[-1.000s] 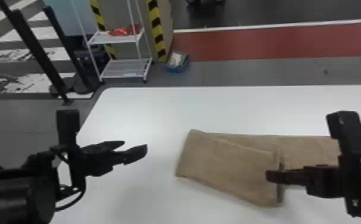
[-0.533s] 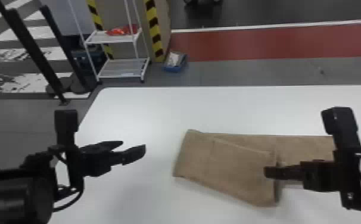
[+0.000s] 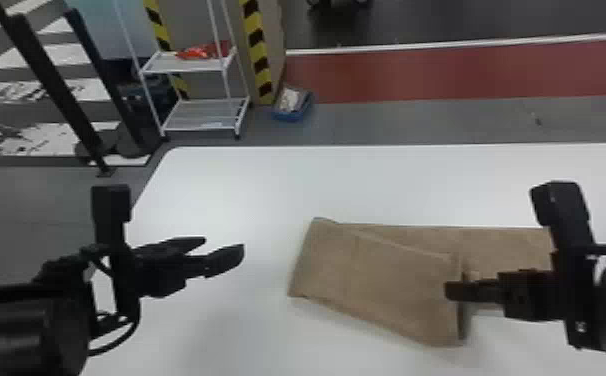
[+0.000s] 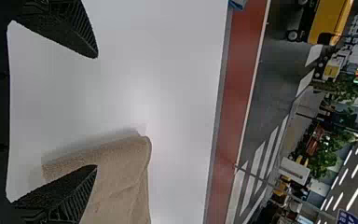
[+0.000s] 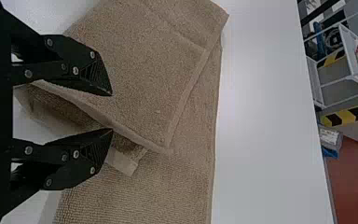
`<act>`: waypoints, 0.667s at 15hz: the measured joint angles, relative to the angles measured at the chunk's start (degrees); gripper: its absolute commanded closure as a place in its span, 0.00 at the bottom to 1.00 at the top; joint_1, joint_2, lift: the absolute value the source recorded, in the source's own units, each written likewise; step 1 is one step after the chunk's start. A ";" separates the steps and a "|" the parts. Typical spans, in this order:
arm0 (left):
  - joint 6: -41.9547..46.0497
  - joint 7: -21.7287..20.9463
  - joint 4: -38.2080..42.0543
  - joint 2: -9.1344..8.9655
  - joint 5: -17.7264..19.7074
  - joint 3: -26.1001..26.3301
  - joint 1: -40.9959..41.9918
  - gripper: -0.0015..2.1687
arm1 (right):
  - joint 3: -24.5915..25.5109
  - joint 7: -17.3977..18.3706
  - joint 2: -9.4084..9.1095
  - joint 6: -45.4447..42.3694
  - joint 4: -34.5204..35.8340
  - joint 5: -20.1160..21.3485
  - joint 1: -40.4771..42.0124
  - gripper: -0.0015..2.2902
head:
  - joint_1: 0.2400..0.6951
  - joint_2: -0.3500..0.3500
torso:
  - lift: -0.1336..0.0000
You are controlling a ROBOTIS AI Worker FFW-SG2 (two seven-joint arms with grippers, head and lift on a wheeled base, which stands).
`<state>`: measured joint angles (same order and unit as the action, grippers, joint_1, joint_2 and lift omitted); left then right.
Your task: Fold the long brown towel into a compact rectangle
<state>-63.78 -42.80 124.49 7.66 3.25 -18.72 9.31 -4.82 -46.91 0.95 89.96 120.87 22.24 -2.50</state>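
White table (image 3: 247, 190) bears the brown towel (image 3: 382, 285), partly folded. Left gripper (image 3: 223, 247) has jaws spread wide, right gripper's jaws are closing

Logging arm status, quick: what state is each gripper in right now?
Left gripper: jaws open, holding nothing, off to the left of the brown towel.
Right gripper: jaws closing, at the towel's folded-over end, not clamped on it.

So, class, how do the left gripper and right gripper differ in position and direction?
The left gripper points toward the robot's right, the right gripper toward its left. The left gripper is over the table beside the towel's folded end; the right gripper is at the flap's loose edge. Both are black; the left is open, the right is closing.
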 measured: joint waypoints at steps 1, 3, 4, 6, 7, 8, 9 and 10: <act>0.10 0.00 -0.18 0.03 0.00 0.00 -0.02 0.02 | -0.05 -0.04 0.01 0.00 -0.21 0.09 -0.08 0.33 | 1.00 0.73 | 0.10; 0.22 0.00 -0.52 0.12 0.03 0.00 -0.07 0.02 | -0.15 -0.15 0.02 0.00 -0.42 0.13 -0.13 0.34 | 1.00 0.73 | 0.10; 0.29 0.00 -0.59 0.15 0.06 0.00 -0.08 0.02 | -0.17 -0.42 0.02 0.00 -0.45 0.18 -0.13 0.36 | 1.00 0.74 | 0.10; 0.35 0.00 -0.65 0.16 0.08 0.00 -0.08 0.02 | -0.19 -0.85 0.02 0.00 -0.46 0.34 -0.13 0.57 | 1.00 0.74 | 0.10; 0.36 0.00 -0.66 0.17 0.09 0.00 -0.07 0.02 | -0.19 -0.90 0.03 0.00 -0.46 0.39 -0.13 0.57 | 1.00 0.74 | 0.10; 0.36 0.00 -0.70 0.17 0.09 0.00 -0.03 0.02 | -0.19 -0.91 0.09 0.00 -0.46 0.43 -0.12 0.57 | 1.00 0.74 | 0.10; 0.36 0.00 -0.79 0.17 0.09 0.00 -0.01 0.02 | -0.19 -0.93 0.20 0.00 -0.46 0.44 -0.05 0.58 | 1.00 0.74 | 0.10; 0.36 0.00 -0.91 0.17 0.09 0.00 0.00 0.02 | -0.19 -1.14 0.31 0.00 -0.46 0.44 0.07 0.66 | 1.00 0.74 | 0.10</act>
<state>-63.42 -42.80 123.58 7.82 3.34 -18.72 9.31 -5.01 -48.05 1.26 89.96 120.41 22.68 -2.43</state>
